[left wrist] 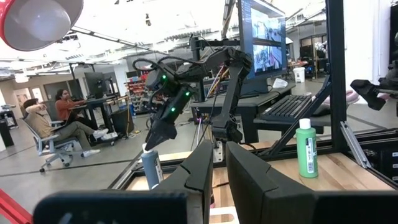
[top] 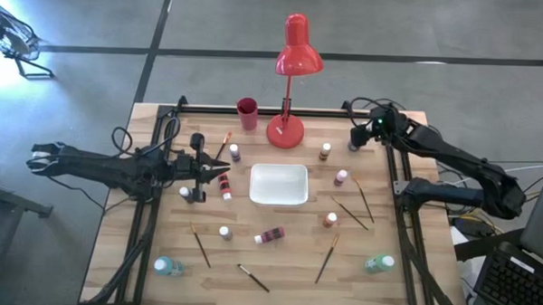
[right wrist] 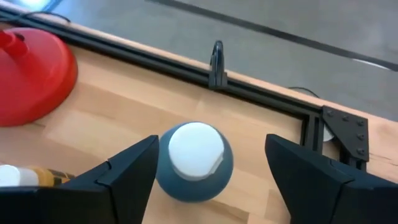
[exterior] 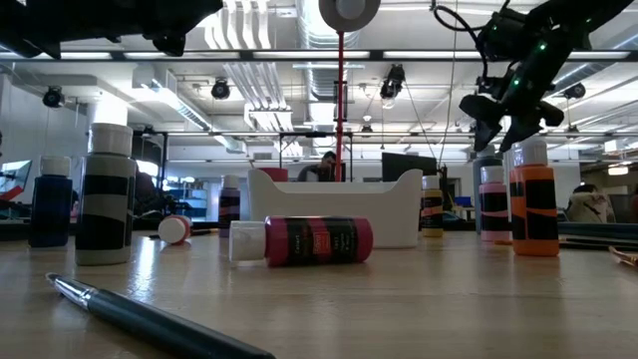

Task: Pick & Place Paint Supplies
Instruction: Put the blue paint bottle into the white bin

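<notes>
Over the table's far right corner the right gripper [right wrist: 208,171] hangs wide open and empty above a blue-grey bottle [right wrist: 194,162], jaws flanking its cap to drop and grasp, left gripper [top: 218,171] nearly closed near the tray [top: 279,184].

A white tray [top: 279,184] sits mid-table, with the red desk lamp [top: 290,81] and a red cup [top: 247,113] by the far edge. Paint bottles and brushes lie scattered around. The left gripper [top: 218,171] hovers just left of the tray; the right gripper [top: 358,137] hangs near the far right corner.
</notes>
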You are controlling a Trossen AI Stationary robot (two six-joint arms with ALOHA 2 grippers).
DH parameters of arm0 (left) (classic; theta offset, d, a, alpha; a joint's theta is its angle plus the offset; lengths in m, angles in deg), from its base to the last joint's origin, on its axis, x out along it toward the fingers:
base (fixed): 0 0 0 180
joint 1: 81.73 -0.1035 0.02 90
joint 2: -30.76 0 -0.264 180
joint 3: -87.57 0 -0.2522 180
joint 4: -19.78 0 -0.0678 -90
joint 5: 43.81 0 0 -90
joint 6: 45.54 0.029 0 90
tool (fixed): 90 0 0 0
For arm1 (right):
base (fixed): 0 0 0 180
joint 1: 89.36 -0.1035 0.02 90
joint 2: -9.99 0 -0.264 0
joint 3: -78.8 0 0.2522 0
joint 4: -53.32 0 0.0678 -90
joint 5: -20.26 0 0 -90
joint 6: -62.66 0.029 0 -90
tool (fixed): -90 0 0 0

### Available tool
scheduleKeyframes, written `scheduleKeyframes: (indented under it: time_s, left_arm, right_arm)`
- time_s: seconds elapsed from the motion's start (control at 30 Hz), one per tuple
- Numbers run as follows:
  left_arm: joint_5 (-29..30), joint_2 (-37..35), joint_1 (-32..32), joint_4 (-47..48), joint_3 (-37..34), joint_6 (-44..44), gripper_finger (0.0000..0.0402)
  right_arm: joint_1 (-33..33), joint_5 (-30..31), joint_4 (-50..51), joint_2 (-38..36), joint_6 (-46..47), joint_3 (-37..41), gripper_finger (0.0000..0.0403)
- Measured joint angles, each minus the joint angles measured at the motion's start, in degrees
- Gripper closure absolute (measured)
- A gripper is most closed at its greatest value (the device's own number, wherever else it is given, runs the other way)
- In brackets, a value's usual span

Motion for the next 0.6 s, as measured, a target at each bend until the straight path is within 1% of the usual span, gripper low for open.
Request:
scheduleKeyframes:
  time_s: [0.07, 0.17, 0.3, 0.43, 0.6]
  left_arm:
    - [0.0, 0.0, 0.0, 0.0, 0.0, 0.0, 0.0351]
    - [0.0, 0.0, 0.0, 0.0, 0.0, 0.0, 0.0351]
    - [0.0, 0.0, 0.0, 0.0, 0.0, -0.1, 0.0351]
    - [0.0, 0.0, 0.0, 0.0, 0.0, -0.1, 0.0351]
    - [0.0, 0.0, 0.0, 0.1, 0.0, -0.1, 0.0351]
  right_arm:
    - [0.0, -1.1, -0.1, 1.1, 0.0, 0.0, 0.0126]
    - [-0.1, -1.1, -0.4, 3.0, -0.1, 0.0, 0.0139]
    - [0.0, -0.8, -3.7, 4.7, -1.6, 0.0, 0.0155]
    - [0.0, -0.8, -5.4, 5.0, -2.0, 0.1, 0.0170]
    - [0.0, -0.9, -4.0, 4.1, -1.7, 0.2, 0.0188]
